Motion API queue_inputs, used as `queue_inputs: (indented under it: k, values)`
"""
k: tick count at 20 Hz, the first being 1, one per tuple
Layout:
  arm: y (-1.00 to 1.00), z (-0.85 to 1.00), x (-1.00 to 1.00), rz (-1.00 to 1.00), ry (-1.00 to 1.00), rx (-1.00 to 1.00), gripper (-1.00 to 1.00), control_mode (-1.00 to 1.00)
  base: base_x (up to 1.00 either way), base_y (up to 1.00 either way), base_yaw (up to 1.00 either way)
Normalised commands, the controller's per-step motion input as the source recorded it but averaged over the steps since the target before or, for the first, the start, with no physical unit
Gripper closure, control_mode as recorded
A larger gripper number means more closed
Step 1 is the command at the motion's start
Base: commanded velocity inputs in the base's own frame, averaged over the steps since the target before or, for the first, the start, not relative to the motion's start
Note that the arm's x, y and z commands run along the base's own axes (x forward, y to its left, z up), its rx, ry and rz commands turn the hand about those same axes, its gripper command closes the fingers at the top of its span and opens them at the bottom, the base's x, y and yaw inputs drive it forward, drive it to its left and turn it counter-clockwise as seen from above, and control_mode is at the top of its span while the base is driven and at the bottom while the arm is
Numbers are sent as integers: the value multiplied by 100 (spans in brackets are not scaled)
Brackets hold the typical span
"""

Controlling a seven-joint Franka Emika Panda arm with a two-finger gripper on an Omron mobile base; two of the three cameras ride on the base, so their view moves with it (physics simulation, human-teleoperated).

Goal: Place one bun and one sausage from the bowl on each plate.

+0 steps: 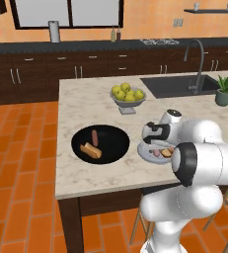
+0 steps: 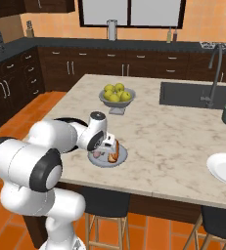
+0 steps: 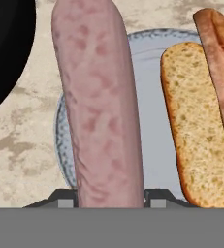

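The claw (image 3: pixel 110 202) grips a smooth, mottled pink sausage (image 3: pixel 100 106) over the pale grey plate (image 3: pixel 152 145) near the counter's (image 1: pixel 86 106) front edge, beside a porous split bun (image 3: pixel 196 126).

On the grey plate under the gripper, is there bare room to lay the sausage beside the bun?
Yes. In the hand view the grey plate shows a bare strip between the sausage, held in the gripper, and the bun. The plate's right side is crowded by the bun. The white plate is bare; the black bowl borders the left.
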Motion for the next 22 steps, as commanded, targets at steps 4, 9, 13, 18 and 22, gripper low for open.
queue_inputs:
  k: [4, 9, 13, 18, 22]
  values:
    - [0, -15, 0, 0, 3, -2, 100, -100, 0, 0, 0]
    - [0, -20, 7, 0, 0, -2, 100, -100, 0, 0, 0]
    - [1, -27, 25, 0, 0, -1, -100, -100, 0, 0, 0]
    - [0, -2, 17, 0, 0, 0, -100, -100, 0, 0, 0]
    - [0, 19, -21, 0, -6, 0, -100, -100, 0, 0, 0]
